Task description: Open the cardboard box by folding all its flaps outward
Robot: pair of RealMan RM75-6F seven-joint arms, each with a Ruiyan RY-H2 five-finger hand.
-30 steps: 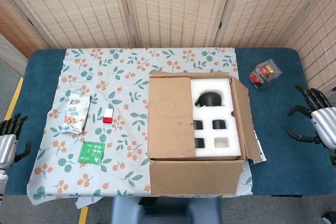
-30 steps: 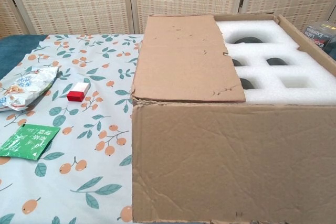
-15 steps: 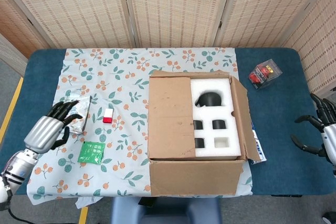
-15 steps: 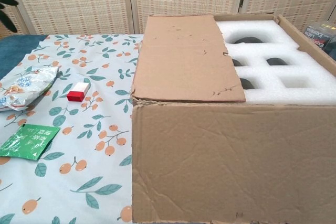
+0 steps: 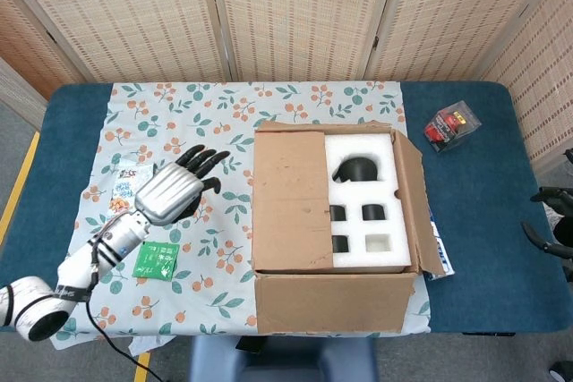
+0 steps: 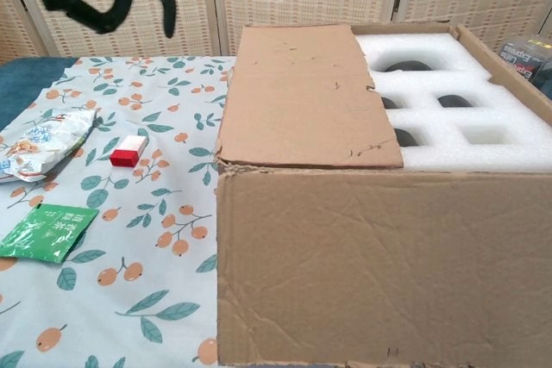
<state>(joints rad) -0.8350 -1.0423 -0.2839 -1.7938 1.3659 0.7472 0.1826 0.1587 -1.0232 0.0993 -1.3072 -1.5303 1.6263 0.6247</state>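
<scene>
Item: left hand (image 5: pixel 170 192), raised above the floral cloth (image 5: pixel 224 131), fingers spread apart and holding nothing. Change noted: a second ago it lay at the near left edge of the table; half a second ago it was over the snack bag (image 5: pixel 121 196); now it hangs just short of the cardboard box (image 5: pixel 331 292), fingertips pointing toward it. Reading: the hand is likely reaching for the one flap (image 5: pixel 288 200) that lies folded inward over the box's left half. Item: right hand (image 5: pixel 555 221), only dark fingertips visible at the table's far right edge, having drawn back out of frame over the same second; whether it is spread or curled cannot be told. Item: cardboard box, to the right of the left hand and close to it, the near flap hanging down the front, the right and far flaps turned outward (so the inner flap appears to be the last one left). Contents: white foam (image 5: pixel 372 199) with cut-outs, dark objects in all but one. Beneath and behind the left hand: a green packet (image 5: pixel 156 260) and a small red-and-white box (image 6: pixel 128 151), both with print too small to read. Well beyond the cardboard box: a clear case (image 5: pixel 450 125), with lettering that cannot be read reliably.
</scene>
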